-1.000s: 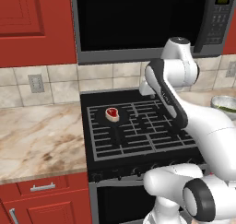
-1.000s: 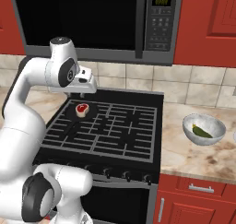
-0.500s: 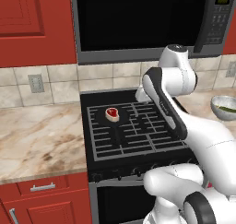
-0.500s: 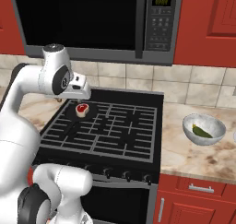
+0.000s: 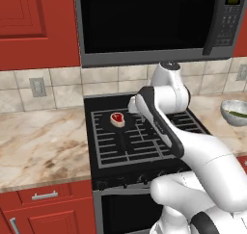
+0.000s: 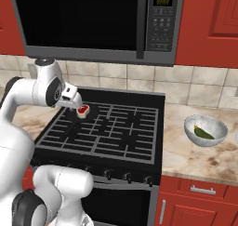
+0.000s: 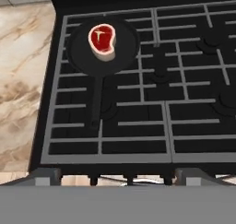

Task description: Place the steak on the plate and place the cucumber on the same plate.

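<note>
Hand view shows the steak (image 7: 103, 39) lying in a black pan (image 7: 102, 50); right base view shows the cucumber (image 6: 203, 133) in the bowl (image 6: 206, 130). Whether the jaws are open I cannot tell.

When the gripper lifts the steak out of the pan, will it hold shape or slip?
The steak looks thick and chunky, so it should hold its shape. It lies loose in the dark pan, so a nudge would probably slide it. Being small, it is likely light.
</note>
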